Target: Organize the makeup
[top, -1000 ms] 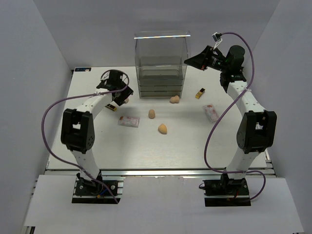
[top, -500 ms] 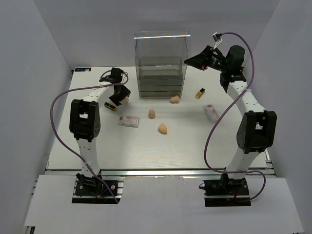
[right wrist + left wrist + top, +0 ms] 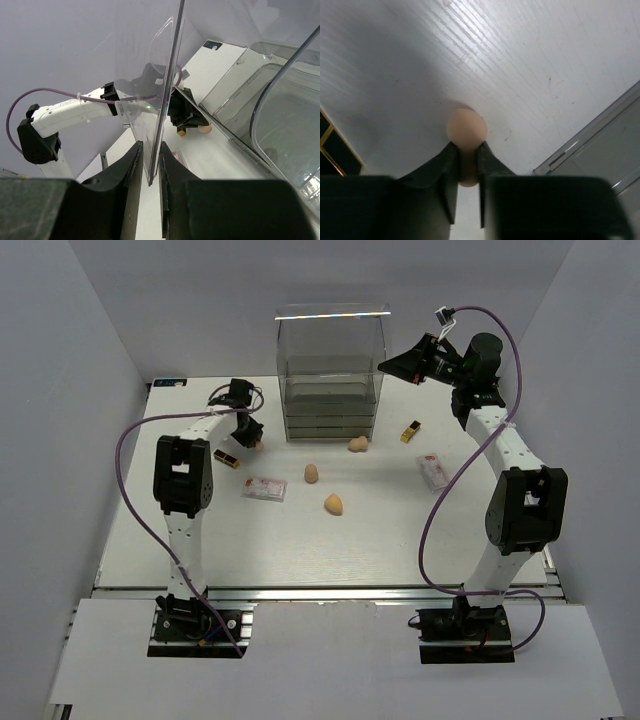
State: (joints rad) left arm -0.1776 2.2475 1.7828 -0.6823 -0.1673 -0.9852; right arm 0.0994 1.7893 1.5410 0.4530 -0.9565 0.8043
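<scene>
One clear drawer box (image 3: 330, 360). Four peach sponges (image 3: 358, 444) (image 3: 312, 473) (image 3: 334, 504): three in front of the drawer box, the fourth sponge (image 3: 466, 126) to its left. Two lipsticks (image 3: 227, 457) (image 3: 410, 431), one off each front corner. Two flat packets (image 3: 264, 488) (image 3: 432, 471), likewise.

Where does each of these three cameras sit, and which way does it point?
Top external: above and behind the robot, looking down at the white table; the left arm and right arm show whole.
Left wrist: on the left arm, looking down past the left pincer, shut on a peach egg-shaped sponge.
Right wrist: on the right arm, looking across the table past the right pincer, closed on the raised lid of the tall clear plastic drawer box; the left arm shows.
Shared: the drawer box appears in all three.
</scene>
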